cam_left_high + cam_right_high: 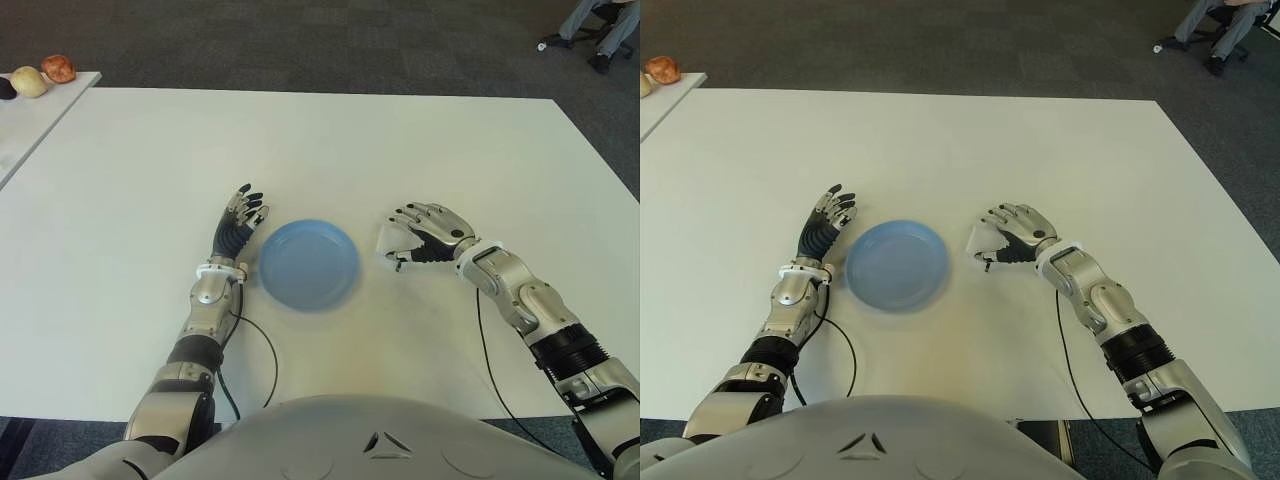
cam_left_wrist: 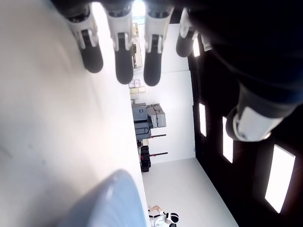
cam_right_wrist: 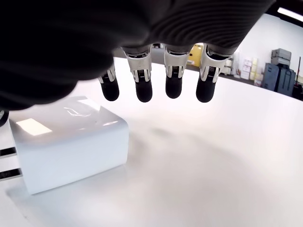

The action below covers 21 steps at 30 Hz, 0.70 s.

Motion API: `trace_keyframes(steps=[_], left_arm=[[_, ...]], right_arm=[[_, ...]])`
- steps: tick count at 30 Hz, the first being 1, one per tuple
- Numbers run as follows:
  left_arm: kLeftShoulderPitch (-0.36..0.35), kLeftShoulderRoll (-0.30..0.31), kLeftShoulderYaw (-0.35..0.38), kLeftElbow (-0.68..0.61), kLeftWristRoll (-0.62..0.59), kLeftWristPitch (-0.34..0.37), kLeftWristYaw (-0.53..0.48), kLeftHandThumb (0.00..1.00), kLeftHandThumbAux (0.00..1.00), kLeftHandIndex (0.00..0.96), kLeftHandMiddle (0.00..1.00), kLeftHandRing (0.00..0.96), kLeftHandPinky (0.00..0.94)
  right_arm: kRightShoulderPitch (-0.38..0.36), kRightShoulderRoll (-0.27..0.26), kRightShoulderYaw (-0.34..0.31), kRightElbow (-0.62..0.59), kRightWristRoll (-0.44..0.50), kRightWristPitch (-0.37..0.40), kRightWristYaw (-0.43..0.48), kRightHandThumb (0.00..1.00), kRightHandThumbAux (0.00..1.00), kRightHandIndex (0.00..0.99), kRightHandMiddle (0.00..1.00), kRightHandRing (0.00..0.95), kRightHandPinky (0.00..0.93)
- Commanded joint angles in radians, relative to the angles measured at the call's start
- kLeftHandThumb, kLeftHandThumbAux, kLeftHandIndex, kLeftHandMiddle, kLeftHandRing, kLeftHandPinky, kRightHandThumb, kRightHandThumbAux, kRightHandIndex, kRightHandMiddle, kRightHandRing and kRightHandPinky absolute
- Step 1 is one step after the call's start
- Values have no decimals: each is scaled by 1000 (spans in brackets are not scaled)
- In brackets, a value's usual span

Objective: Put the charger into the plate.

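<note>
- Table [image 1: 330, 140] first: big white top filling most of both eye views, with dark carpet [image 1: 300, 40] behind it.
- Second white table [image 1: 30, 115] pokes in at the robot's far left, with a few roundish food-looking items [image 1: 45, 72] on it. Can't tell what they are.
- Person's legs [image 1: 598, 20] show in the far right corner by a chair.
- Blue plate [image 1: 309, 264] sits near the middle of the table, between the two hands, with nothing in it.
- Right hand [image 1: 425, 232] is just right of the plate, palm down, hovering over the white charger [image 1: 388, 243]. Fingers [image 3: 143, 82] are loosely curved and spread. In the right wrist view their tips hang above the charger without closing on it, so no grip there.
- Left hand [image 1: 240, 222] is right beside the plate's left rim, fingers straight and apart, holding nothing.
- Charger is on the table, just right of the plate, not touching it.
- Right wrist view gives the only good look at the charger [image 3: 71, 142]: a glossy white block with metal prongs [image 3: 7, 163] sticking out of one end.
- Left wrist view catches the plate's edge [image 2: 113, 201] next to the extended fingers [image 2: 124, 56], plus a room background the eye views don't show.
</note>
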<state>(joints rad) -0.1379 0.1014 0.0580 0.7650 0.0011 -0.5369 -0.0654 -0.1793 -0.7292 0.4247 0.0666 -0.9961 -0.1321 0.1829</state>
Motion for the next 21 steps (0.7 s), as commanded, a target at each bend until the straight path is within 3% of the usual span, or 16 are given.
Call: trace_keyframes(steps=[1,21], left_arm=[[40,-21,-16,45,1,59,-22,0,552,77,193,179,168],[30,-16,-6,74,-5,48,-38,0,559,83,190,183,176]], right_arm=[[-12,-10,-3,-10,-6,-13,22,317,124,0,0,0,0],[-14,-11,-18,-34,13,-21,83,331,129,0,0,0,0]])
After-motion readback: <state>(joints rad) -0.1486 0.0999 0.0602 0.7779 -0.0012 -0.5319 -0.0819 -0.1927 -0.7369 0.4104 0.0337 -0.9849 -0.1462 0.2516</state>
